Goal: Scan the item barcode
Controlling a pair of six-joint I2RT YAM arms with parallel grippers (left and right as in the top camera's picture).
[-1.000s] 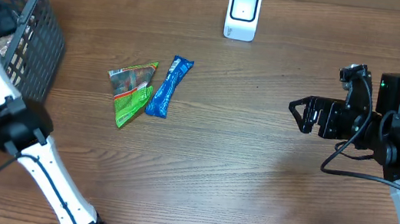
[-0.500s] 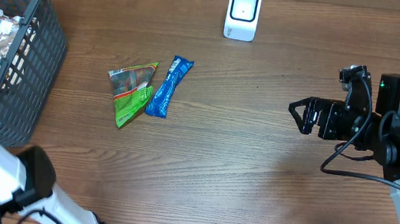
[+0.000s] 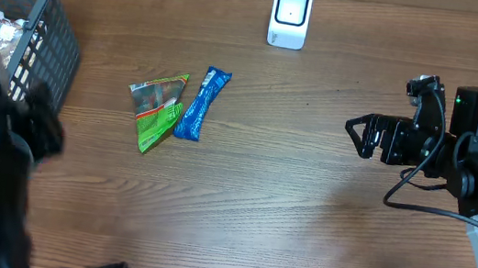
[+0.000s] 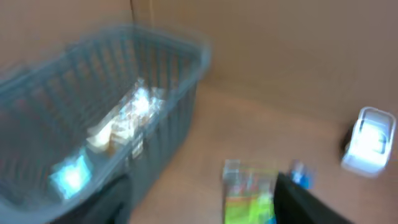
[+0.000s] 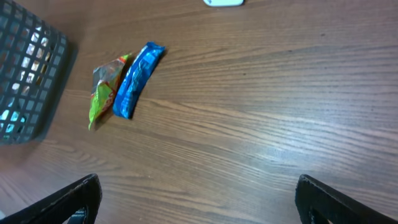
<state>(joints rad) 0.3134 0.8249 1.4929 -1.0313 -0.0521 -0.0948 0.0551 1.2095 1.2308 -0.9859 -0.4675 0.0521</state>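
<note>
My right tool (image 3: 354, 138) hangs over the right side of the desk (image 3: 284, 214), its fingers spread wide with nothing between them. It points left towards the middle of the desk. From its own wrist camera I see only bare wood between the two finger ends.

My left tool (image 4: 205, 202) is harder to read, because the wrist picture is smeared. Even so, two dark fingers (image 4: 115, 202) stand well apart at the bottom edge, and the gap between them is empty. From overhead my left arm is only a dark blur at the desk's left edge, just beside the grey basket (image 3: 52, 45).

The goods lie left of centre on the desk: a green packet (image 3: 157, 109) and a blue packet (image 3: 200, 103), side by side and touching along their long edges. Both are tilted the same way and neither tool is near them. The white scanner (image 3: 290, 17) stands at the far edge, well apart from both packets. Inside the basket a silvery wrapper (image 3: 7, 34) shows through the mesh, along with other items too blurred to name.
</note>
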